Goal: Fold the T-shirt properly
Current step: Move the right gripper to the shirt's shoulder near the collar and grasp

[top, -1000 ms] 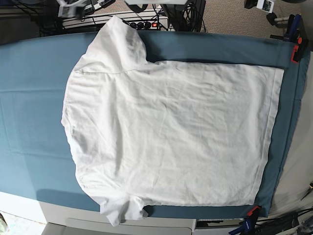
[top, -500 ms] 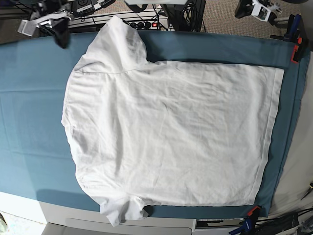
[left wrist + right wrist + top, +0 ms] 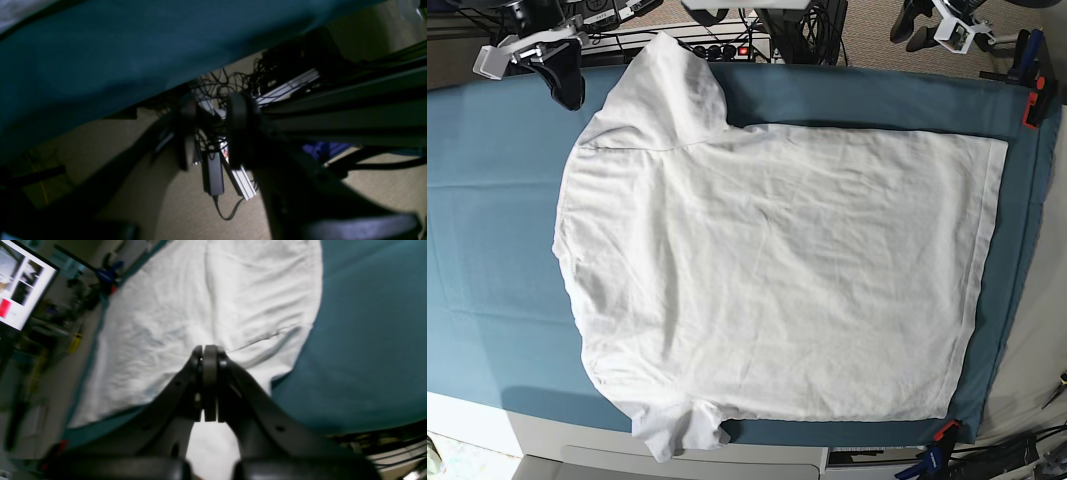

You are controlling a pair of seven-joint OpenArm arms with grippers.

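The white T-shirt (image 3: pixel 777 260) lies spread flat on the teal table cloth (image 3: pixel 487 220), one sleeve at the far edge and the other at the near edge. My right gripper (image 3: pixel 567 92) hovers over the cloth's far left, just left of the far sleeve, with nothing in it. In the right wrist view its fingers are pressed together and this gripper (image 3: pixel 210 356) points at the T-shirt (image 3: pixel 200 306). My left gripper (image 3: pixel 914 28) hangs beyond the table's far right edge. In the left wrist view that gripper (image 3: pixel 211 133) stands open over the floor, holding nothing.
Orange clamps (image 3: pixel 1032 105) (image 3: pixel 944 432) pin the cloth at the right corners. A power strip (image 3: pixel 727 48) and cables lie behind the table. A lit monitor (image 3: pixel 20 296) stands off to one side. A black adapter (image 3: pixel 215 173) and cables lie on the floor.
The right gripper came in at the far left and moved toward the far sleeve. The left gripper came into view at the far right and opened. The T-shirt has not moved.
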